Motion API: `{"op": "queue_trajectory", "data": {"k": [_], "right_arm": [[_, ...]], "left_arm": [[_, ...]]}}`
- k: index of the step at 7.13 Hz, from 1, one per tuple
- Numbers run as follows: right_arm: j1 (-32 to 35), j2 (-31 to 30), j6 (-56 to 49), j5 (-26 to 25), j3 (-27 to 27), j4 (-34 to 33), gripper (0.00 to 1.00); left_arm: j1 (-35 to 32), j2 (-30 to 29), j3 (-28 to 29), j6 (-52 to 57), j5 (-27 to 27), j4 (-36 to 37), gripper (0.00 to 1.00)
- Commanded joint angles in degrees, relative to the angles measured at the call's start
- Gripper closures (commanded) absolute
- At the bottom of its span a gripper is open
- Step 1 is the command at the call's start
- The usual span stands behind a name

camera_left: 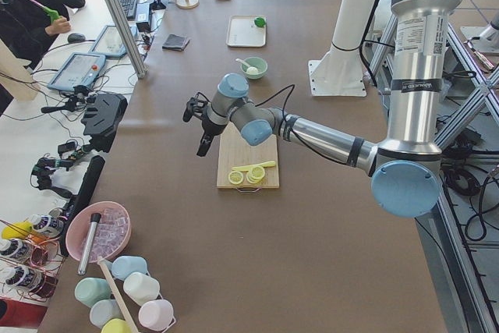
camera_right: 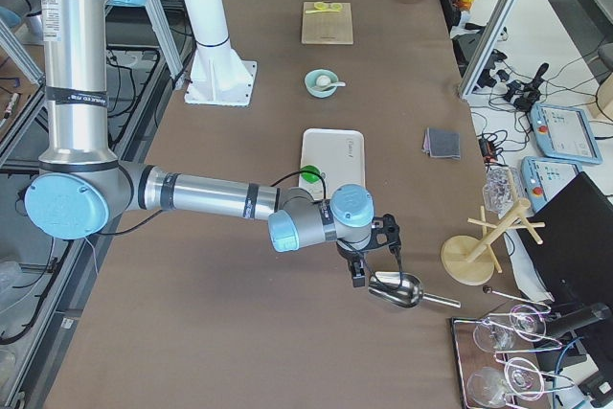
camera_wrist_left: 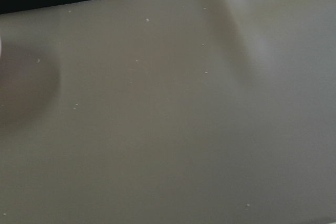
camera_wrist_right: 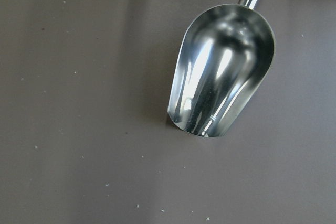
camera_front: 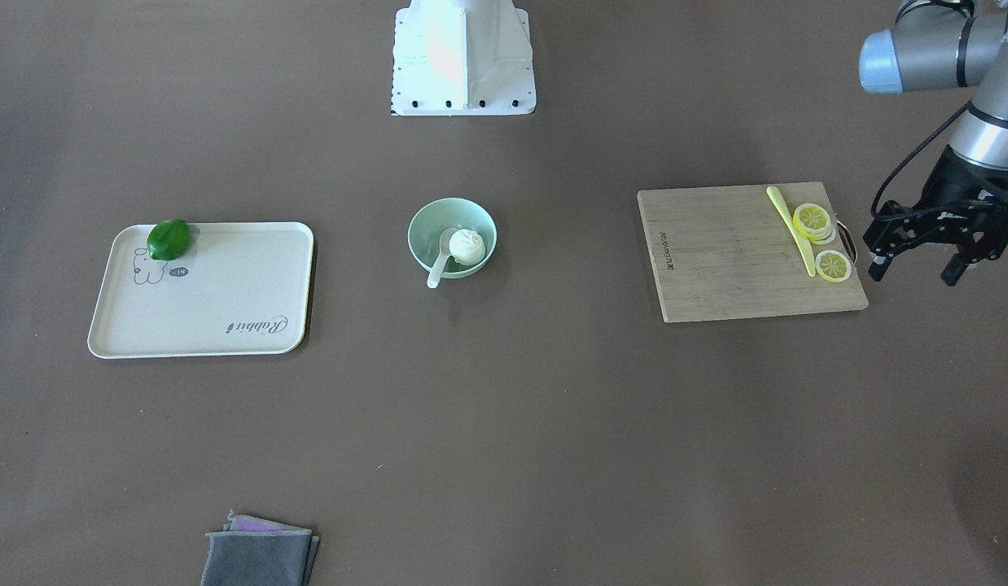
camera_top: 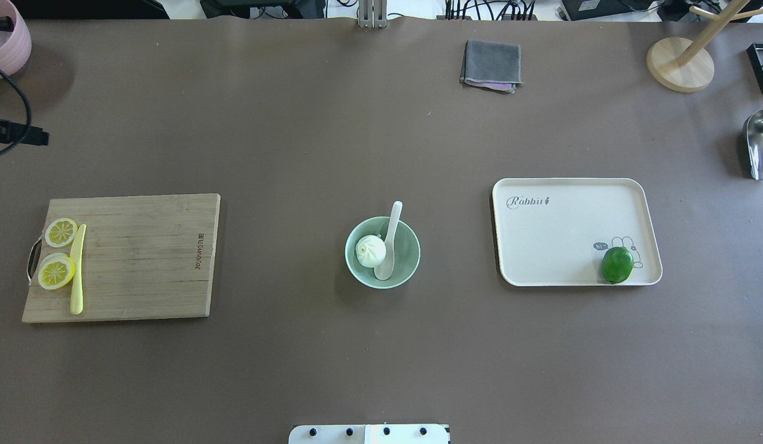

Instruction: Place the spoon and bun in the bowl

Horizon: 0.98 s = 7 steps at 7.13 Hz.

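Observation:
The pale mint-green bowl [camera_front: 416, 238] stands at the middle of the table, also in the overhead view [camera_top: 412, 248]. The white pleated bun [camera_front: 469, 247] lies inside it. The white spoon [camera_front: 437, 266] rests in the bowl beside the bun, with its handle out over the rim. My left gripper [camera_front: 913, 273] is open and empty, just off the cutting board's handle end and far from the bowl. My right gripper [camera_right: 369, 258] shows in the exterior right view, over a metal scoop. It is open.
A wooden cutting board [camera_front: 732, 260] holds lemon slices [camera_front: 813, 220] and a yellow knife-like stick [camera_front: 793, 228]. A cream tray [camera_front: 219, 309] holds a green fruit [camera_front: 168, 239]. A grey cloth [camera_front: 260, 557], a metal scoop [camera_wrist_right: 223, 93] and a wooden stand [camera_top: 680, 65] sit near the edges.

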Motion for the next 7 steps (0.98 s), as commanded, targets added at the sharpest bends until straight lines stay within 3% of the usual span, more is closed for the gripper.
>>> {"op": "queue_trajectory", "data": {"k": [1,3,5,7], "right_arm": [[1.51,-0.12,-0.39,-1.55,-0.98,-1.59,0.00],[3.27,-1.69,-0.48,0.30,-0.72,-5.91,0.00],[5.55,-2.76,-0.57,3.03,-0.46,-7.66,0.00],[5.84,-2.15,-0.13,2.07,4.69,-13.09,0.00]], "left_arm": [[-14.70,0.05,1.26,22.92,-12.08,16.88,0.02],[-20.55,1.44,1.95,27.98,-12.74,20.56,0.02],[-21.36,4.17,2.13,27.80,-12.74,20.21,0.02],[-21.62,6.19,1.61,27.89,-12.82,19.78,0.02]]}}
